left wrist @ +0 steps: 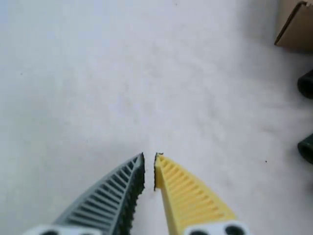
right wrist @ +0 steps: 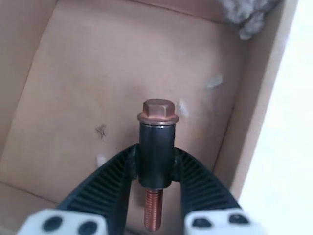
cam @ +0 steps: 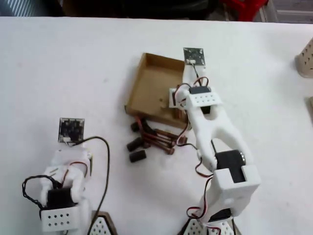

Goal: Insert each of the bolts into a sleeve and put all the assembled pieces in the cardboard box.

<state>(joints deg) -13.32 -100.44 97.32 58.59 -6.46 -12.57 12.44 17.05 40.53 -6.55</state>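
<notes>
Piece (right wrist: 155, 142), a bolt through a sleeve, is clamped in the right claw (right wrist: 155, 155) and hangs inside the box (right wrist: 73, 73) above its floor.

Step in hand: depositing the first assembly.

Next, I judge: lower, let go, then lift out clear of the wall.

Count on the table (cam: 58, 63): one box, four loose sleeves (cam: 134, 144), and bolts (cam: 159, 138) in an overlapping heap, probably four.

Left claw (left wrist: 149, 169) is closed on nothing, over bare table.
</notes>
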